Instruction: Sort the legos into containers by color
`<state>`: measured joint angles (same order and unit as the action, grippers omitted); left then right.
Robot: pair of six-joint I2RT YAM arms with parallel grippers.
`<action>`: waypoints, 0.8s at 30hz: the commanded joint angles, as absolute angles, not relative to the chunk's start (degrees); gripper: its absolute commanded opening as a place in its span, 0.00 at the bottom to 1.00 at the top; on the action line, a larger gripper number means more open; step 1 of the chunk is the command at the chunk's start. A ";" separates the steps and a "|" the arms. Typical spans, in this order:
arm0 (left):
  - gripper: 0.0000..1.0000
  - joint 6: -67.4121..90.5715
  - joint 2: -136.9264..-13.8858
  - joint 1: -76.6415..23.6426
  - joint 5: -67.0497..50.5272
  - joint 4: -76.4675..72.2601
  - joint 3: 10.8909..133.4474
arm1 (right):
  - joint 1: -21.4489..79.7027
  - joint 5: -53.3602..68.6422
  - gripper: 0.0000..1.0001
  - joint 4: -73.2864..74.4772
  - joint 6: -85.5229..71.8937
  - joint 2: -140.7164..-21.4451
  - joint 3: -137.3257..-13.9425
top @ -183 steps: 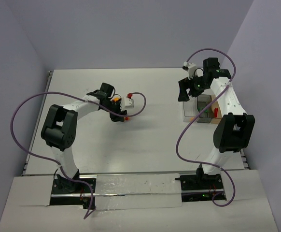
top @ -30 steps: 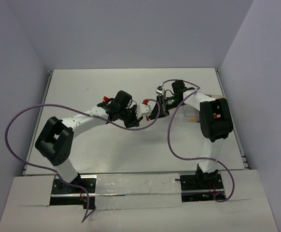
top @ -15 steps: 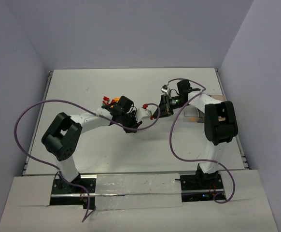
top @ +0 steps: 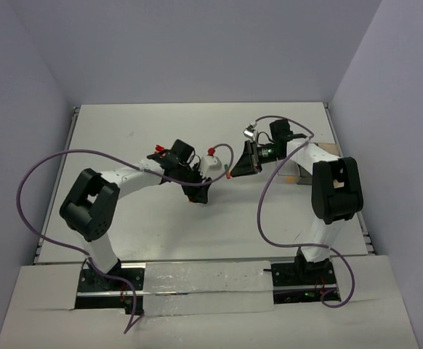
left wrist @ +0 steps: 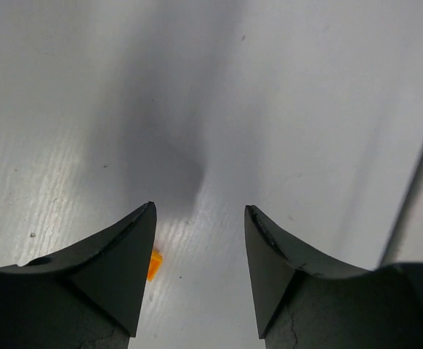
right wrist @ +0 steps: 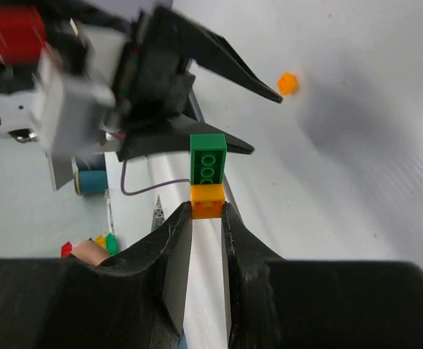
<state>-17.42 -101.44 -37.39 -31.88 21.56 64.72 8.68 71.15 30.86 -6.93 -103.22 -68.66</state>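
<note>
My right gripper (right wrist: 207,211) is shut on an orange lego (right wrist: 208,201) that has a green lego (right wrist: 208,158) stuck on its far end. The pair is held above the table at mid-table, right of centre (top: 231,173). My left gripper (left wrist: 200,208) is open and points down at the table, a little left of the right one (top: 199,195). A loose orange lego (left wrist: 154,264) lies on the table against its left finger, also visible in the right wrist view (right wrist: 288,83). The containers are mostly hidden behind the right arm; only a tan edge (top: 328,147) and part of a clear bin show.
A few small red, yellow and green pieces (right wrist: 101,242) sit far off in the right wrist view. Purple cables (top: 262,211) loop over the table from both arms. Grey walls close in the table's back and sides.
The left gripper has opened and moved a little towards the near side. The right gripper has closed on the stacked legos and moved towards the left one.
</note>
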 commanded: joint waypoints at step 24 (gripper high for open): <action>0.60 59.50 -93.41 -24.75 -67.71 -42.54 55.12 | 13.96 76.70 0.00 17.29 -13.89 -91.16 -69.98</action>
